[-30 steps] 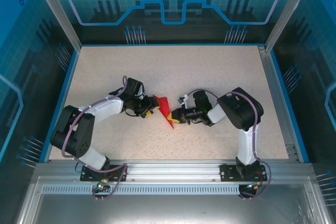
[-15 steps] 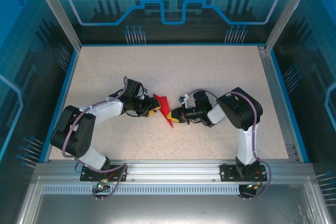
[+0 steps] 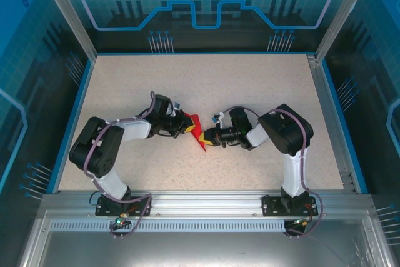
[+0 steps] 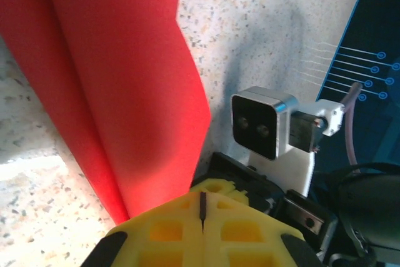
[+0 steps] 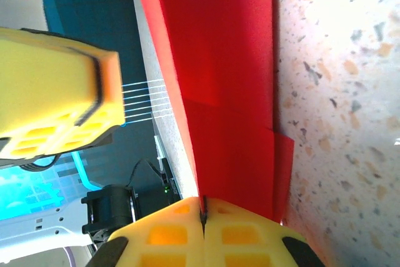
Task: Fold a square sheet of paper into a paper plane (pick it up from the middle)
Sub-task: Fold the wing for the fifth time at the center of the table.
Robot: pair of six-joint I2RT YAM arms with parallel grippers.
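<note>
The right gripper [image 5: 203, 214] is seen with its yellow fingers pressed together on the lower edge of the red paper [image 5: 231, 79], which runs straight into the seam between them. The paper is folded: a long crease is seen down its length, and a second layer is stepped out at the side nearest the tabletop.

The left gripper [image 4: 203, 199] is likewise pressed together, only a dark seam being left between its yellow pads. The red sheet comes down to those fingertips from the upper left; whether its edge is actually caught between them cannot be told. Beyond it, the camera module [image 4: 262, 123] of the opposite wrist is seen close by.

From above, the paper is held up off the surface between the two grippers, near the middle of the table and slightly toward the near edge. The left arm [image 3: 125, 130] and right arm [image 3: 284, 129] are bent inward toward it.

The tabletop [image 3: 250, 85] is a pale speckled beige, bordered by a blue rim [image 3: 206, 53]. It is lit brightly, so that soft shadows are cast under the arms. Both bases are bolted to an aluminium rail [image 3: 206, 199], with a grey metal tray [image 3: 206, 248] below. The cell is enclosed by aluminium posts [image 3: 65, 10] and blue panels [image 3: 206, 4] printed with circuit lines.
</note>
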